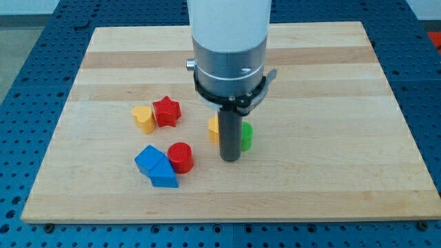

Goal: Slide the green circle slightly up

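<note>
1. Green circle (246, 136): it sits near the middle of the surface (331, 103), mostly hidden behind the dark rod, with only its right edge showing.
2. My tip (230, 160) rests on the surface just on the near side of the green circle, a little to its left. There is no hand on this arm, only the rod, so nothing is grasped or clenched; whether the tip touches the green circle cannot be told.
3. A yellow block (214, 129) stands just left of the rod, close beside the green circle; the rod covers its right side and its shape cannot be made out.
4. A red cylinder (180, 156) stands to the left of my tip, nearer the front edge.
5. Touching the red cylinder on its left are two blue blocks: a blue cube (149, 160) and a blue triangle (165, 177) just in front of it.
6. Farther back on the left, a red star (166, 111) sits against a yellow block with a rounded top (143, 118), which lies on the star's left.
7. The pale wooden surface lies on a blue perforated bench (34, 62).
</note>
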